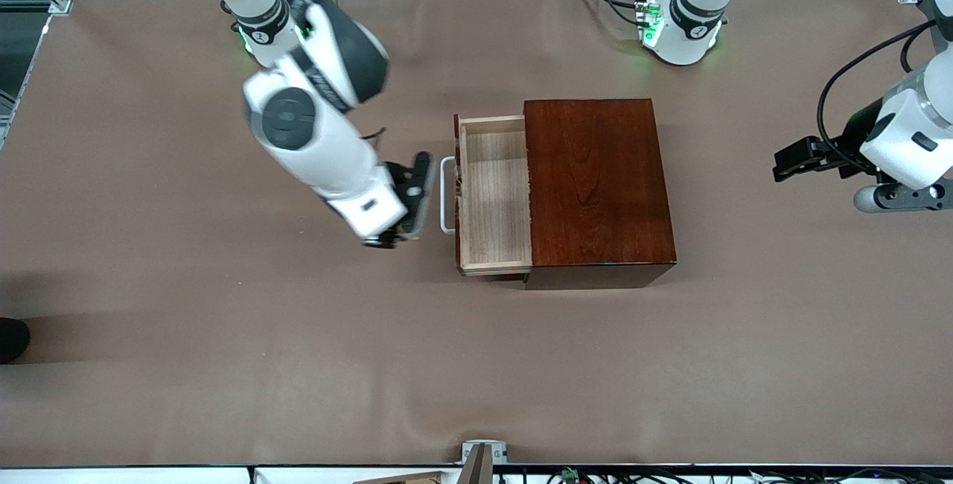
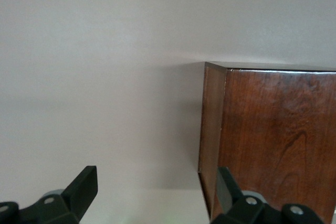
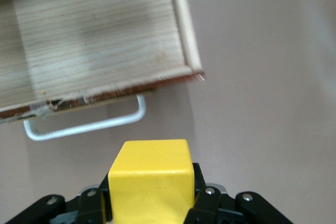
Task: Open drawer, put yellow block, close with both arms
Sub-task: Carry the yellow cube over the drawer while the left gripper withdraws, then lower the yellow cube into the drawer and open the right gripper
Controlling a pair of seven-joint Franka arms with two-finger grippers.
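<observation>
Table cover (image 1: 223,365): brown sheet, smooth, spread over the whole tabletop.
Cables (image 1: 607,0): black, lying on the cover by one arm base.
Dark object (image 1: 11,339): rounded, at the view's edge, unidentifiable.

Our white jointed right arm (image 1: 313,126) reaches out from its base at the table's edge along the robots' side, forearm angled down, wrist held well above the table. Its black two-finger right gripper (image 3: 152,203) is clamped, fingers (image 3: 202,203) pressed on both sides of the small bright yellow cube (image 3: 149,179). Our white left arm (image 1: 904,138) waits above the table edge at its own end, its black left gripper (image 2: 157,195) pointing down, fingers (image 2: 84,187) spread wide apart with nothing between them.
</observation>
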